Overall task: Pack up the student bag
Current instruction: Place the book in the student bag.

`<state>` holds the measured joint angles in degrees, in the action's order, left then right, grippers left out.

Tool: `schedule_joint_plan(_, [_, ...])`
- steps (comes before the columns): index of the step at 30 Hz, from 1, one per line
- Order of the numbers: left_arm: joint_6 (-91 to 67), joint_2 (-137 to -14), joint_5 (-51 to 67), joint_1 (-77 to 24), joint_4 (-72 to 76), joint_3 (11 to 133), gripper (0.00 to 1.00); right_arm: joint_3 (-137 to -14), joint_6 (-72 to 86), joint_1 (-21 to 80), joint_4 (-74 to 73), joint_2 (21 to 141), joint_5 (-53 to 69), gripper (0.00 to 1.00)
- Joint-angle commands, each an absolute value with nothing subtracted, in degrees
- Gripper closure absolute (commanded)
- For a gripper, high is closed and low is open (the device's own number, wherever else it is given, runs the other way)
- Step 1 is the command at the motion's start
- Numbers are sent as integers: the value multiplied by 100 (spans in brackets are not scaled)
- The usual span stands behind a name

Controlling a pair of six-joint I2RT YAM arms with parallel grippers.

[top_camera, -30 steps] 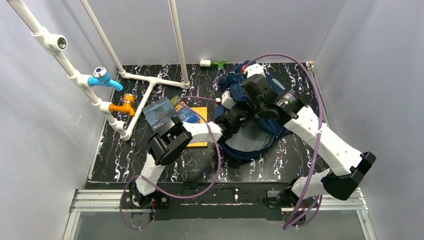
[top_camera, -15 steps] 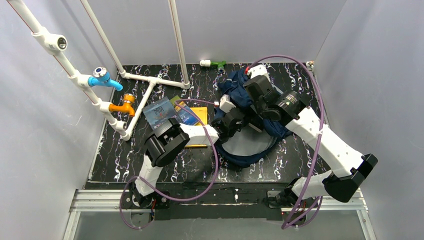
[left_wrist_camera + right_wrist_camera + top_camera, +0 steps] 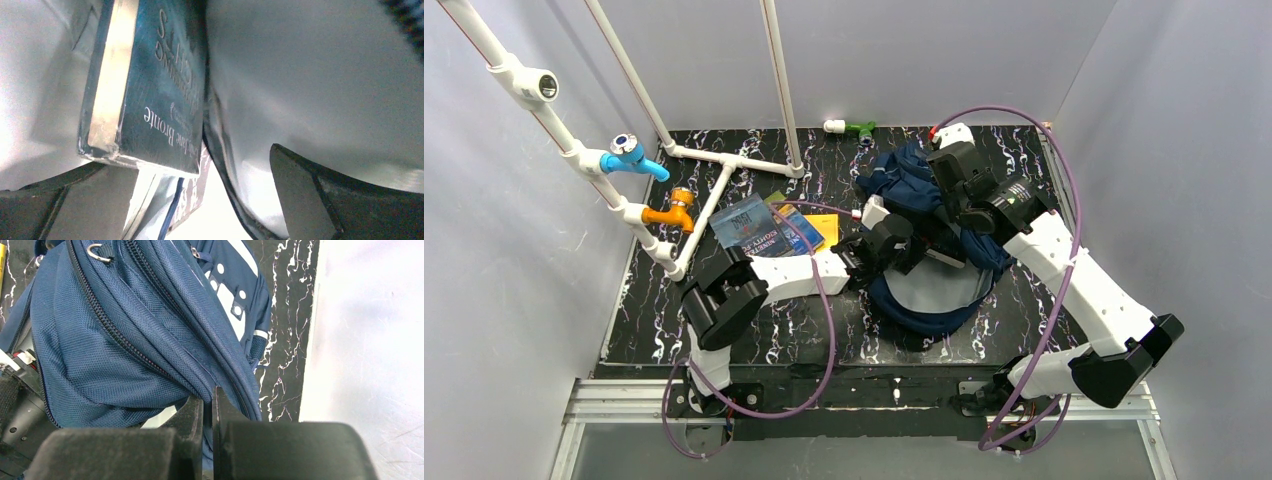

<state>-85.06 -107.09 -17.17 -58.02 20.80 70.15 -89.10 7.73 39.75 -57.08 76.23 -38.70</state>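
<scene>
The student bag (image 3: 924,300), navy with a pale grey lining, lies open at the table's middle right. My right gripper (image 3: 209,407) is shut on the fabric edge by the bag's (image 3: 105,340) zip and holds the flap up. My left gripper (image 3: 205,200) is inside the bag's mouth and open, its fingers (image 3: 310,200) spread wide. A dark teal book (image 3: 150,95) stands against the lining with its near end at the left finger's tip, with another book's edge under it. From above, the left wrist (image 3: 886,240) blocks the bag's inside.
Several books (image 3: 769,230) lie left of the bag, one yellow. A white pipe frame (image 3: 724,165) with a blue tap (image 3: 632,155) and an orange tap (image 3: 672,213) fills the back left. A green and white fitting (image 3: 852,127) lies at the back edge.
My left gripper has opened and let go of the teal book inside the bag. The left elbow has swung left. My right gripper has pulled the flap back and to the right.
</scene>
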Motion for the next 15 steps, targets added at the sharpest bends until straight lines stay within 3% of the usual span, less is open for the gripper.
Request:
schedule_joint_plan(1, [-8735,-10197,-1223,-5781,1043,7296,2,-9196,735,3822,-5260,7531,-4301,99])
schedule_joint_plan(15, [-6763,-8576,-442,-5671,242,6785,2,-8896,625,3722,-4974,7471,-3873,99])
